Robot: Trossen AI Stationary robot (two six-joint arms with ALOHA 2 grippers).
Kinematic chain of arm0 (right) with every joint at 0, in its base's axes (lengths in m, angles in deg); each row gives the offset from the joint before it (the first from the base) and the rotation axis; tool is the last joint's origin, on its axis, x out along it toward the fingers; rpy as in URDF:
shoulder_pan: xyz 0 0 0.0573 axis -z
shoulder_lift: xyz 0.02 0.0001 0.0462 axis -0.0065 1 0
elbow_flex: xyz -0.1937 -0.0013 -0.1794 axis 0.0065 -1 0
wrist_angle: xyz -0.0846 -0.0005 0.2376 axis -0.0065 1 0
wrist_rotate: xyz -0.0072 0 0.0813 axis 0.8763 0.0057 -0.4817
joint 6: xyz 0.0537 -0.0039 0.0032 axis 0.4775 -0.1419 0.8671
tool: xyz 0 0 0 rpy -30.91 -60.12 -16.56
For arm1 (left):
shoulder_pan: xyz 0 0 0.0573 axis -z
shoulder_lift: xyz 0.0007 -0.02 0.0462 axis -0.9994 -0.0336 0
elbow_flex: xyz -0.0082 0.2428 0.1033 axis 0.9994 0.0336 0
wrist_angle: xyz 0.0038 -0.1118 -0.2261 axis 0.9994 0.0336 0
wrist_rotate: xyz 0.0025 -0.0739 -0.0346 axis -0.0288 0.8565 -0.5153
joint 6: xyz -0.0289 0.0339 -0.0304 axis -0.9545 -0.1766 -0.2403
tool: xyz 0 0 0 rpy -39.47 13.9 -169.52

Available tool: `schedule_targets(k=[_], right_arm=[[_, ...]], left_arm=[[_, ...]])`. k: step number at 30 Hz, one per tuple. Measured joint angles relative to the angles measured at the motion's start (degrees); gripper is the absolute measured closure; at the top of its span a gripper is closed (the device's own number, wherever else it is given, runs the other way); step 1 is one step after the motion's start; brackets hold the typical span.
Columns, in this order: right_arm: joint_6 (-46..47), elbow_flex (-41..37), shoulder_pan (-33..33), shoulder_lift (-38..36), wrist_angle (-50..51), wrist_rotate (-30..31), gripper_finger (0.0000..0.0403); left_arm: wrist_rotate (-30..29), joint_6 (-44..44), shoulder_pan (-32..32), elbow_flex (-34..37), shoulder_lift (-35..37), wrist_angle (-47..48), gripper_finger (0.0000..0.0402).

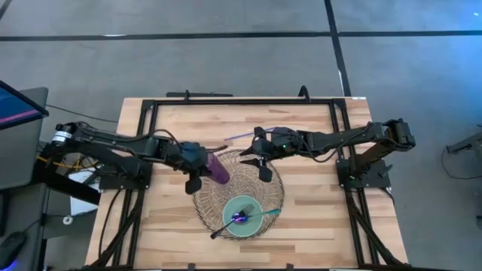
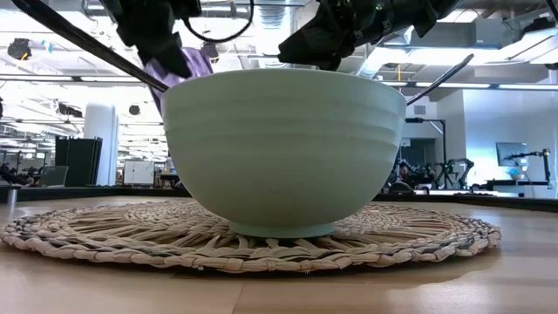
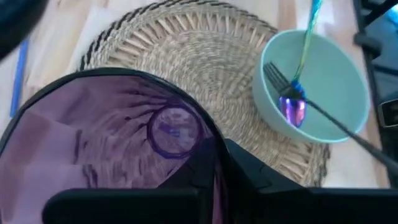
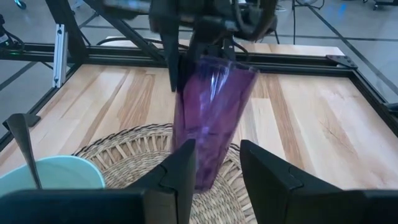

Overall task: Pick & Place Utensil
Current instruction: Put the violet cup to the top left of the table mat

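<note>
A purple cup (image 1: 218,167) is being held tight by the left gripper (image 1: 197,167) over the mat's (image 1: 211,202) edge, while the right gripper (image 1: 262,160) is being kept open nearby and a fork (image 1: 239,218) and spoon (image 1: 254,217) are already lying in the bowl (image 1: 250,226).

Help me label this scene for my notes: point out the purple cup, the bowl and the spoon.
purple cup (image 4: 208,118): right wrist view, middle of its clear side wall.
bowl (image 2: 283,148): low view, middle of its outer wall.
spoon (image 3: 293,107): left wrist view, on its shiny scoop inside the bowl.
</note>
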Motion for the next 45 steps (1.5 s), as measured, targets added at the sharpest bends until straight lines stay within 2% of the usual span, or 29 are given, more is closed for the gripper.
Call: schedule_targets(k=[11, 20, 27, 37, 39, 45], right_arm=[[0.0, 0.0, 0.0, 0.0, -0.1, 0.0, 0.0284], [0.0, 0.0, 0.0, 0.0, -0.2, 0.0, 0.0284], [0.0, 0.0, 0.0, 0.0, -0.3, 0.0, 0.0284], [0.0, 0.0, 0.0, 0.0, -0.3, 0.0, 0.0284], [0.0, 0.0, 0.0, 0.0, -0.3, 0.0, 0.0284], [0.0, 0.0, 0.0, 0.0, -0.3, 0.0, 0.0284]], left_arm=[[-3.0, 0.4, 0.7, 0.0, -6.5, 0.2, 0.0366], [-3.9, 0.4, 0.6, 0.0, -6.5, -1.8, 0.0365], [-3.9, 5.2, 0.6, 0.0, -6.5, -5.8, 0.0363], [-3.9, 5.5, 0.6, 0.0, -6.4, -6.0, 0.0325], [-3.9, 7.7, 0.6, 0.0, -6.4, -5.7, 0.0321], [-6.1, 11.0, 0.6, 0.0, -6.3, -4.3, 0.0334]])
